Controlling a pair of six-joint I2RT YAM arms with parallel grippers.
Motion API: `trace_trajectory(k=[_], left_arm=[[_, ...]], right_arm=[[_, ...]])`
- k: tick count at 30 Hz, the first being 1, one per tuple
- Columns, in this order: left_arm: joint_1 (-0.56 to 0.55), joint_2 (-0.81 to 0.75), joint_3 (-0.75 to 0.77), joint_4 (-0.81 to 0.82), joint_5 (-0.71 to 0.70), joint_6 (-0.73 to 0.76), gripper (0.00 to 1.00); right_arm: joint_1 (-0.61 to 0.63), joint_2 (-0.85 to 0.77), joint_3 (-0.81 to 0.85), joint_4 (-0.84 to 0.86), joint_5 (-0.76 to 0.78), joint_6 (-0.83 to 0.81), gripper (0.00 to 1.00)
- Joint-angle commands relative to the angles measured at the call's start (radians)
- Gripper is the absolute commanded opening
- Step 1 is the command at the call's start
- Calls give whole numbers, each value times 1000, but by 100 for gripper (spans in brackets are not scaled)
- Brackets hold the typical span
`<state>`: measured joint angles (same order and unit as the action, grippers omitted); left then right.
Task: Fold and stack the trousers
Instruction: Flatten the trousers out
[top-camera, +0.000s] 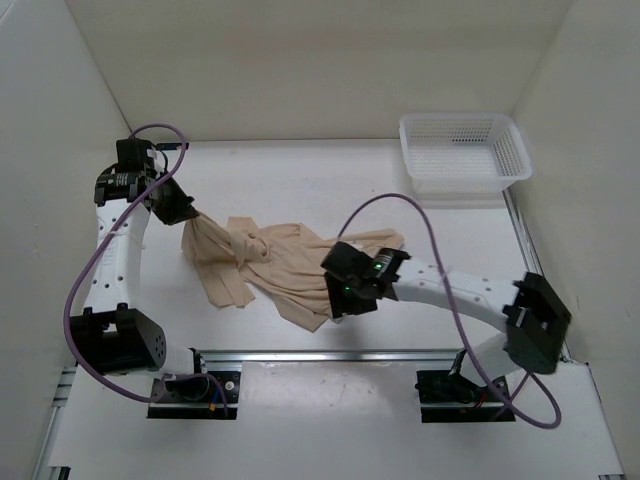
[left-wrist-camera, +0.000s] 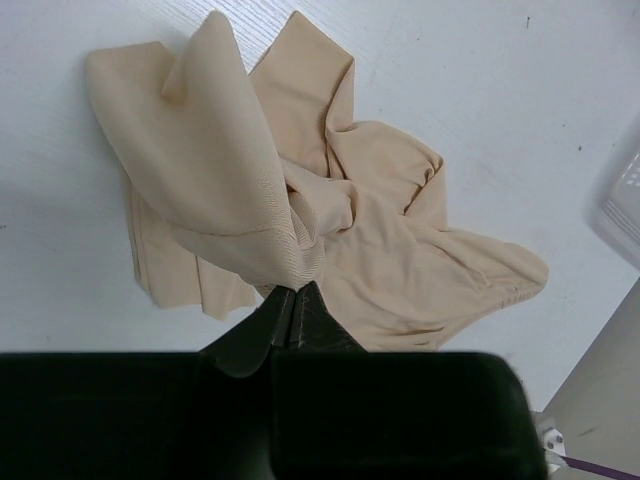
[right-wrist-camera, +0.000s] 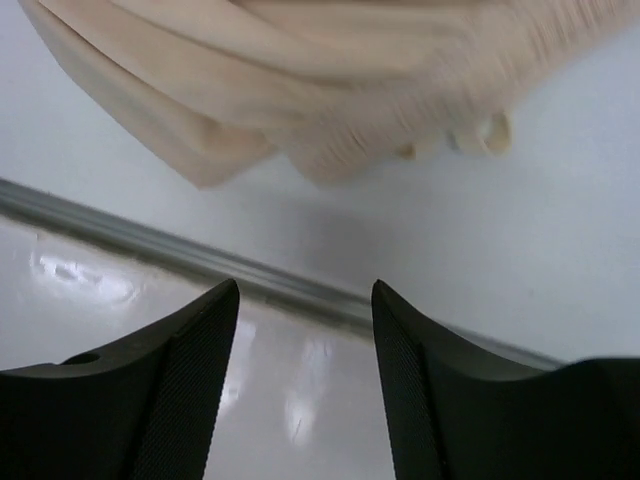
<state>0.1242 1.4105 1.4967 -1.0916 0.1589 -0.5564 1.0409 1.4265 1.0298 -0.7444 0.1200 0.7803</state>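
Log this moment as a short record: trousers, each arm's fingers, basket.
trousers: beige, crumpled in a heap on the table, not folded
left fingers: shut on an edge of the trousers, fabric drawn taut toward them
right fingers: open, nothing between them, at the heap's near edge
basket: white mesh, far right of the table, apart from the trousers
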Motion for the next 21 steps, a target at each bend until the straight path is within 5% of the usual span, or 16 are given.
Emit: trace_trajectory(k=[1, 13, 16, 17, 18, 21], left_arm=[[-1, -38, -1, 2, -5, 22, 10], [-1, -47, -1, -7, -5, 23, 10], [-1, -47, -1, -7, -5, 23, 10], [-1, -47, -1, -7, -5, 23, 10], [-1, -47, -1, -16, -5, 32, 10], [-1, -47, 11, -25, -18, 32, 10]], right_arm=[[70, 154, 131, -65, 184, -67, 62], [107, 449, 245, -56, 349, -98, 60], [107, 463, 254, -56, 389, -87, 34], [107, 463, 254, -56, 400, -87, 13], [107, 442, 265, -67, 409, -78, 4], [107, 332, 276, -104, 461, -69, 0]])
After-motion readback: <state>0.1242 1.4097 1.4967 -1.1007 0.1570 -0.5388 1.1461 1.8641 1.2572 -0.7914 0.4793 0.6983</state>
